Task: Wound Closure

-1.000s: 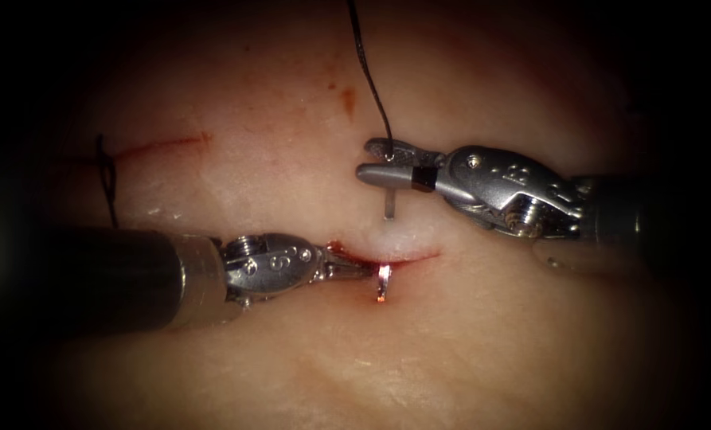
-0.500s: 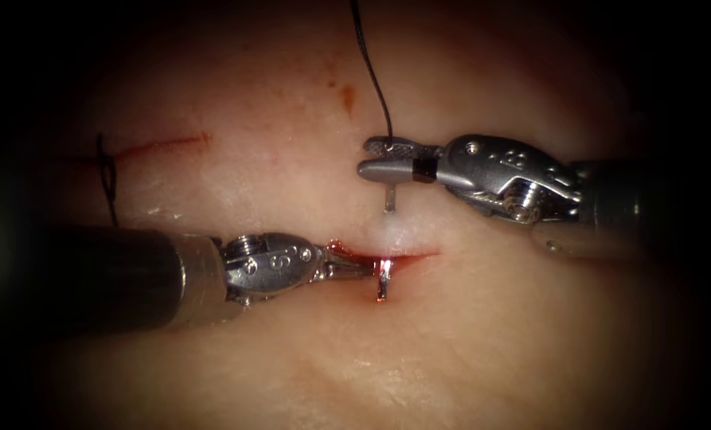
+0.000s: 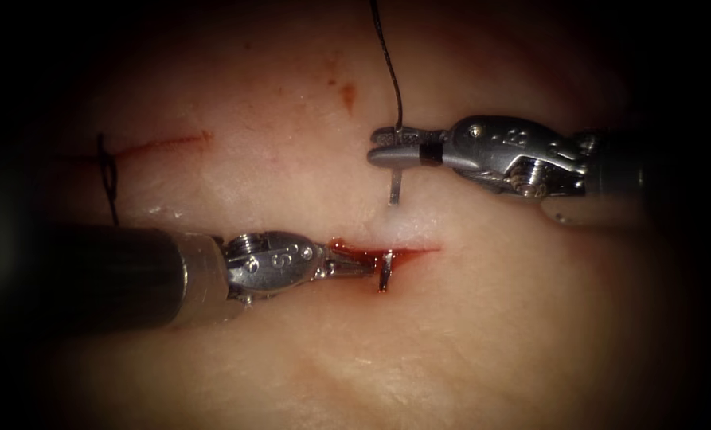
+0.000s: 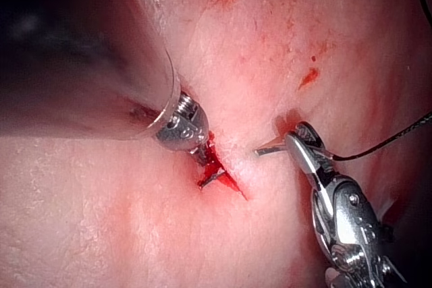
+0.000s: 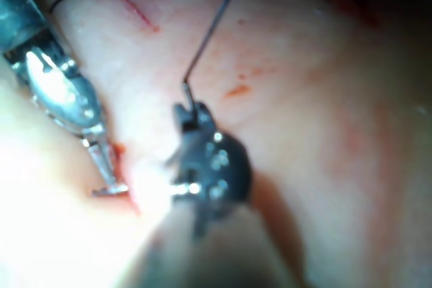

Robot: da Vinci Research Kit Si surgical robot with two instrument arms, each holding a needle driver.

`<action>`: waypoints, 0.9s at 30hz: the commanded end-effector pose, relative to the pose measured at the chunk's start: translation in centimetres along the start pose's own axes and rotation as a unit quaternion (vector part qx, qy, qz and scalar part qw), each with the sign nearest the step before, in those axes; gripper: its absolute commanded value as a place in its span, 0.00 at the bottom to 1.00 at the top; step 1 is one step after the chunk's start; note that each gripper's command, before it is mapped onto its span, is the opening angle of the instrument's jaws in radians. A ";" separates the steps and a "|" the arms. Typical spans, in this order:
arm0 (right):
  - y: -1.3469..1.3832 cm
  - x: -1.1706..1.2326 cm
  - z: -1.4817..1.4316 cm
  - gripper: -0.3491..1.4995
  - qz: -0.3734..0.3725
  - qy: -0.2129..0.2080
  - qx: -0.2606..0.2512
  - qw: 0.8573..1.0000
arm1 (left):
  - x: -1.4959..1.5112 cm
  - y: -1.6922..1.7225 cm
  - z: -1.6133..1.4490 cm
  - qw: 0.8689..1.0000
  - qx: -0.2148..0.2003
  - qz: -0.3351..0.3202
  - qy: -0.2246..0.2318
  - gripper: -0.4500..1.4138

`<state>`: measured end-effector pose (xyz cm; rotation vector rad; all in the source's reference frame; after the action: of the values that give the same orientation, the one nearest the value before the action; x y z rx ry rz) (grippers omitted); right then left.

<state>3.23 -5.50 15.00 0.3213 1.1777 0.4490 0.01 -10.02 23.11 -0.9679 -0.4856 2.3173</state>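
- Tissue (image 3: 466, 334) lies under both tools, its cut (image 3: 407, 253) running across the endoscope view, wet with red fluid (image 3: 355, 253).
- Right tool (image 3: 388, 146) has its jaws pressed together on the needle (image 3: 395, 185) near the thread end. The needle hangs down from the jaws toward the far edge of the cut, probably gripped there so the curve can be steered from behind.
- Below the jaws the needle shaft meets the pale tissue just above the cut; a short bright piece (image 3: 385, 271) stands in the cut on the near side, so the needle appears to be in the tissue, passing under the far lip.
- Left tool (image 3: 359, 267) reaches in from the left with its tips in the cut, touching or just beside that bright piece. I cannot tell whether its jaws are spread or pinching, nor whether they hold anything; it may be steadying the near edge or waiting by the point.
- Thread (image 3: 387, 64) rises from the right tool's jaws and leaves the view upward, slack and clear of the cut.
- An older stitch (image 3: 107, 177) sits well to the left.
- Against a second ago, the right tool sits higher and a little further right, with more needle showing beneath its jaws. The left tool is nearly unmoved, and the fluid has spread along the cut.
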 end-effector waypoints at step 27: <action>0.10 0.30 0.05 0.00 -0.063 0.005 -0.011 0.998 | -0.05 0.10 0.07 1.000 -0.005 -0.001 -0.002 0.05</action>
<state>3.29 -5.25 14.76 0.2308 1.1952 0.3573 0.00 -10.07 23.07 -0.9664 -0.4969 2.3179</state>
